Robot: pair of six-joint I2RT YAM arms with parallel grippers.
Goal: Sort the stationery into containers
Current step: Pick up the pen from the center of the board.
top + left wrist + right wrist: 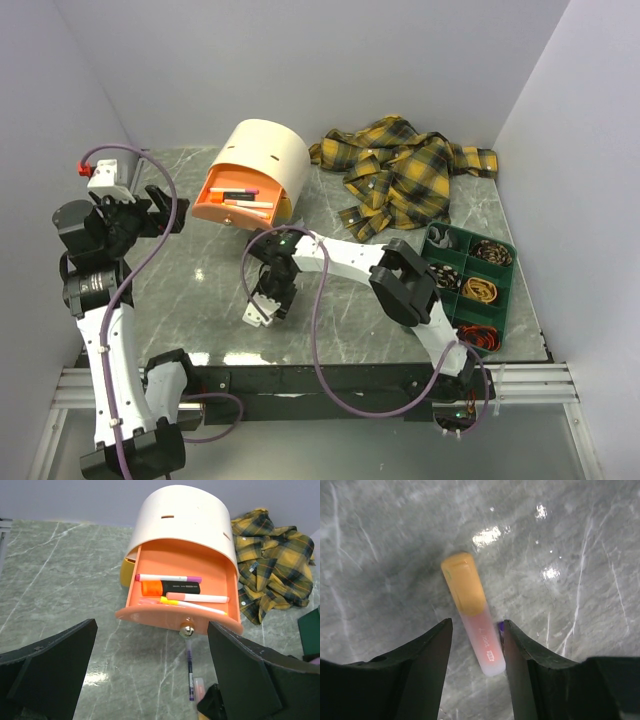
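- A highlighter [470, 615] with an orange cap and a pale pink barrel lies flat on the grey marble table [200, 290], in front of the drawer box.
- The right gripper [477, 625] hangs low over it with one finger on each side. The jaws stand partly apart and there is a clear gap on the left of the barrel, so nothing is clamped.
- A purple pen [189, 672] lies just beside the highlighter. Its tip shows by the gripper's right finger, and its other end points up at the drawer's knob.
- The cream drum-shaped drawer box [180, 515] has its orange drawer [165, 620] pulled out.
- In the drawer lie a white pen with pink and purple ends [167, 578], an orange-and-black highlighter [172, 586], a pale pink pen [197, 598] and a yellow one [170, 601].
- The left gripper [151, 630] is raised at the left of the table, facing the drawer, with its jaws spread wide and holding nothing.
- A yellow-and-black plaid shirt [400, 175] lies crumpled at the back right.
- A dark green tray [506, 300] sits at the right edge of the table, with coiled bands in its compartments.
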